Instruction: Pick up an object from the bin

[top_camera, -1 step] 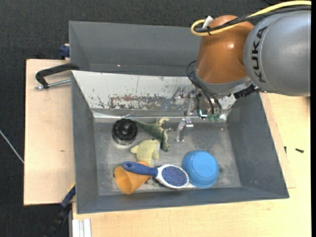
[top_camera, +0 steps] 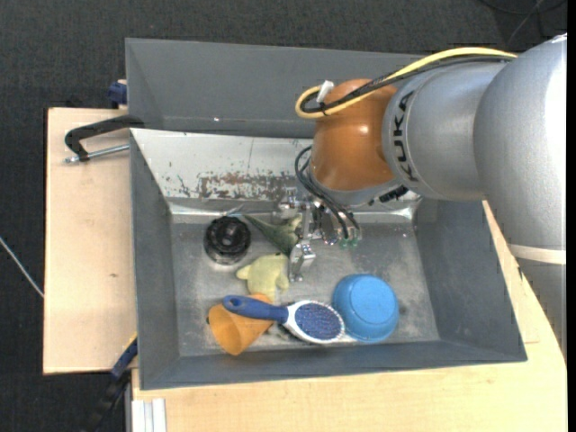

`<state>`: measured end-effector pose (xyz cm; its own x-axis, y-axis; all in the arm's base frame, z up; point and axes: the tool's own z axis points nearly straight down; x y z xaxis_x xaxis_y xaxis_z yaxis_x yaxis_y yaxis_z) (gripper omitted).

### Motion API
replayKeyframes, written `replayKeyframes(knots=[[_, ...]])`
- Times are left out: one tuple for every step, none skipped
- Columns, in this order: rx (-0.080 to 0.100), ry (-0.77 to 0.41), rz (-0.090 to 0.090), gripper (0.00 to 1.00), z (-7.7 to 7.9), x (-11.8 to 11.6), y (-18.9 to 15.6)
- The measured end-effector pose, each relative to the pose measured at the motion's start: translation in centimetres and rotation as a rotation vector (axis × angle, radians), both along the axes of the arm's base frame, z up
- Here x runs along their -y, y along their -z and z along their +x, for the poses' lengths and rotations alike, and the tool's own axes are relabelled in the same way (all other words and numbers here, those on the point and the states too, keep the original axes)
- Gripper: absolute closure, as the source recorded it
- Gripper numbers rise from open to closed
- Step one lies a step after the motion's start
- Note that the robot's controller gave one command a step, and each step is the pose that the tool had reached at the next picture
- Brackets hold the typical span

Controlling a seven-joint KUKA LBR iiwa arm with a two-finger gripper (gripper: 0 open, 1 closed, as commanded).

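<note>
- Gripper (top_camera: 301,259): low in the bin (top_camera: 463,277), over the middle of the floor, towards the back. Open or closed: cannot tell from this angle.
- Its lower end sits just at the upper right edge of a pale yellow lump (top_camera: 263,274), soft-looking and irregular, mid floor. Touching or just above: cannot tell.
- Dark green leaf-shaped piece (top_camera: 273,231) is just left of the gripper body, lying flat near the back wall, partly tucked under the metal parts.
- Orange cover (top_camera: 351,147) on the wrist, with a yellow cable looping over it. The grey arm (top_camera: 486,124) comes in from the right, over the bin's back right corner.
- Black round object (top_camera: 227,238), knob-like, is left of the green piece, near the back left of the floor, apart from the yellow lump.
- Front row, left to right: orange cone (top_camera: 232,329) on its side, then a brush (top_camera: 301,319) with a blue handle and white oval head, handle lying across the cone, then a blue bowl (top_camera: 366,307) touching the brush head.
- Yellow lump is just behind the brush handle, very near it.
- Open room: the right part of the floor between the gripper and the right wall is bare, and so is a strip down the left wall in front of the black object.
- Front edge is crowded by the cone, brush and bowl row.
</note>
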<state>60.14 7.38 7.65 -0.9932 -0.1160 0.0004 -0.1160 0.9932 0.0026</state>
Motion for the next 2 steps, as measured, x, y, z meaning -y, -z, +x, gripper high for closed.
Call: replayKeyframes(knots=[[0.002, 0.002, 0.001, 1.0, 0.0, 0.1, -0.3], [0.014, 0.012, 0.001, 1.0, -2.3, 0.0, -13.3]])
